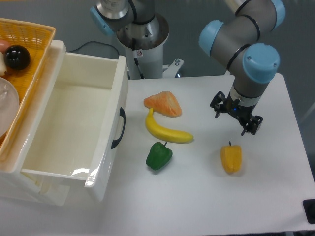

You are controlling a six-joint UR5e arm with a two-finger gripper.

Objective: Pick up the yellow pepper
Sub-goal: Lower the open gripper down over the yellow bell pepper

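The yellow pepper (231, 158) lies on the white table at the right, a small blocky yellow-orange pepper with a short dark stem pointing up-left. My gripper (236, 119) hangs above the table just behind the pepper, a short way up and slightly right of it. Its two dark fingers stand apart, and nothing is between them. It does not touch the pepper.
A yellow banana (166, 130), a green pepper (158, 156) and an orange wedge-shaped piece (163, 104) lie mid-table. A large open white bin (118, 105) stands at the left, with a yellow basket (34, 54) resting on its far-left edge. The robot base (145, 44) stands at the back.
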